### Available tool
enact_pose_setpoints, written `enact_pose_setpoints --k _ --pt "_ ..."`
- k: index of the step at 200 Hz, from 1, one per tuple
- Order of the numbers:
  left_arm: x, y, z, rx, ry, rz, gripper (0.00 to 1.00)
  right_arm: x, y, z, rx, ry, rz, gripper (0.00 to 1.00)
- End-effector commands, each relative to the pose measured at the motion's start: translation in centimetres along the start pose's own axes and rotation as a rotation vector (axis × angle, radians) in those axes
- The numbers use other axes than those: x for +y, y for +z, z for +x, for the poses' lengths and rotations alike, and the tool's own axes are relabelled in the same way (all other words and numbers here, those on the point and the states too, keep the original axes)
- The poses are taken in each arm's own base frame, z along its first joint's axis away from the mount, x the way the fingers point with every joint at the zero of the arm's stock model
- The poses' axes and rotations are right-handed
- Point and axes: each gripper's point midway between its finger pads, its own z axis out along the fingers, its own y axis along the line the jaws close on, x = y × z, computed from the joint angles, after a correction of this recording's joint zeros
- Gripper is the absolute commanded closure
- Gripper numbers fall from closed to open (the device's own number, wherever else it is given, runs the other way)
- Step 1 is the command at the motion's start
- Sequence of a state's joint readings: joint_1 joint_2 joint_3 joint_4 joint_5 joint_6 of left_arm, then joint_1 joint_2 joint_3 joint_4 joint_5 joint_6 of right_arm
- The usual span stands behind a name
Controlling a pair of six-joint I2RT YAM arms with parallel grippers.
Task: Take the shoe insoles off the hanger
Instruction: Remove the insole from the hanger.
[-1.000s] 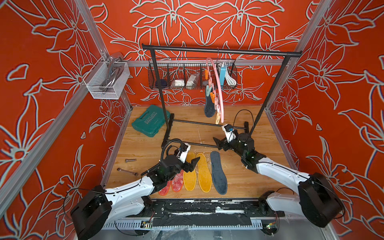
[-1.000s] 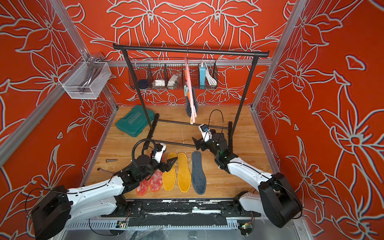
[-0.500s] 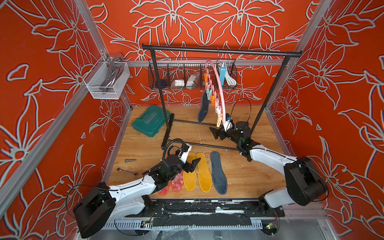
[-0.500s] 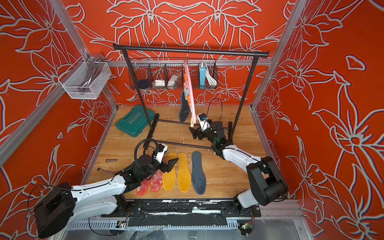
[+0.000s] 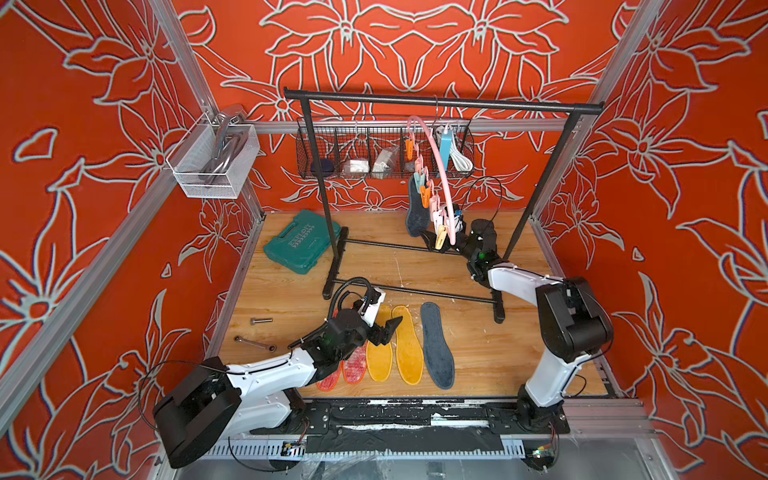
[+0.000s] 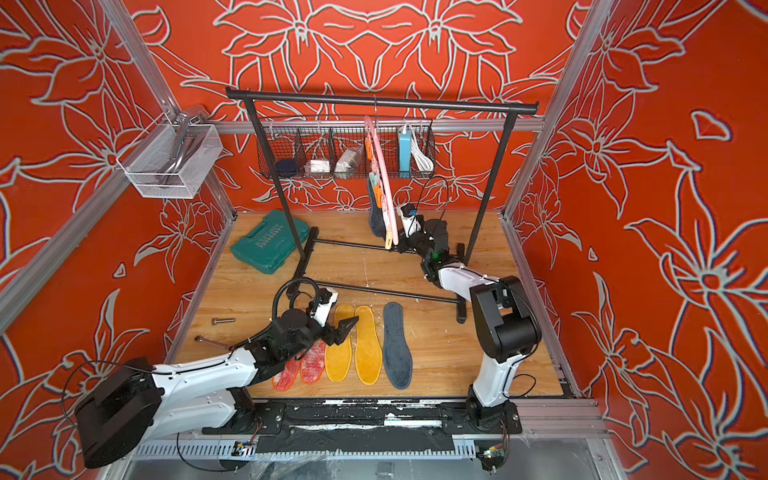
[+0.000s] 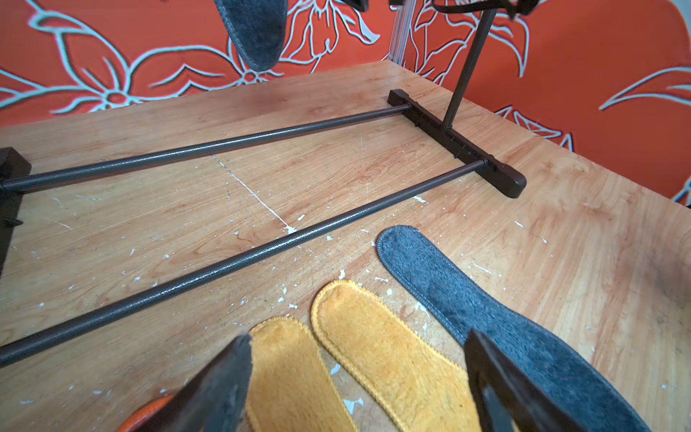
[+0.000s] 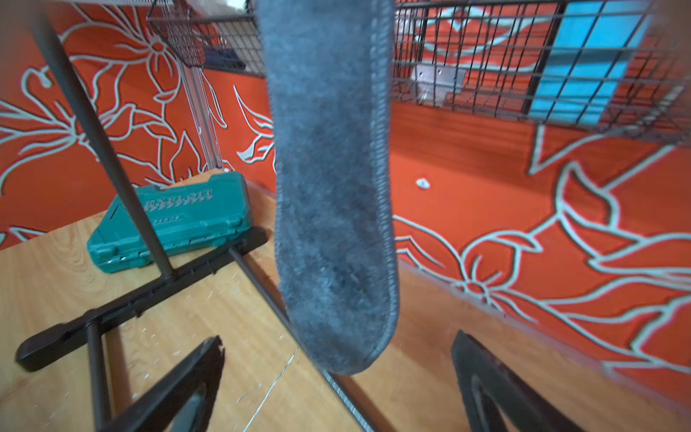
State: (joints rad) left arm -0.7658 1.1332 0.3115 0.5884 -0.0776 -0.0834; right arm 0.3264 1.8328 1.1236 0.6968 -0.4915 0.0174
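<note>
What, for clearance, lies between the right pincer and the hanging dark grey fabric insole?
Nothing: right wrist view shows grey insole hanging straight before open right pincer.

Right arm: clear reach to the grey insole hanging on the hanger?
Likely yes. The right gripper is open, right by the lower tip of the grey insole pegged on the hanger, with nothing between them.

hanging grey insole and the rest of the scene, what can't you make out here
Hanging grey insole: its top and peg are cut off by the right wrist view's edge; in both top views the pegs are too small to tell.
Red insoles: far ends hidden under the left arm in both top views.
Wire basket: contents too small, behind mesh.
</note>
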Motion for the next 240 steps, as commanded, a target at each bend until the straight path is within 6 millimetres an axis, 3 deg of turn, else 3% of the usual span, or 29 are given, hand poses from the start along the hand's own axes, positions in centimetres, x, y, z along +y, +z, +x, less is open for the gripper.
enact_pose_setpoints --k 1,32,69,139,158,240 --pt "-0.3 -0.1 -1.5 -0.052 0.001 0.018 0.16 1.9 1.6 -1.9 -0.069 -0.022 -0.164 0.03" --pt "-0.2 -0.4 -1.8 -0.065 0.014 0.008 0.16 2.6 3.6 -1.7 -0.06 0.027 -0.294 0.1" --pt "-0.1 -0.4 -1.8 -0.066 0.02 0.005 0.16 4.4 3.8 -1.8 -0.098 0.096 -0.443 0.28" --pt "-0.4 0.2 -1.5 -0.044 0.019 0.019 0.16 5.1 1.6 -2.6 -0.113 0.085 -0.412 0.95" --pt "-0.3 0.1 -1.4 -0.041 0.023 0.017 0.16 4.9 0.8 -3.1 -0.092 0.046 -0.363 1.0" --pt "-0.3 -0.3 -1.8 -0.052 0.025 0.013 0.16 1.4 -4.3 -5.2 0.083 -0.007 0.0 1.0"
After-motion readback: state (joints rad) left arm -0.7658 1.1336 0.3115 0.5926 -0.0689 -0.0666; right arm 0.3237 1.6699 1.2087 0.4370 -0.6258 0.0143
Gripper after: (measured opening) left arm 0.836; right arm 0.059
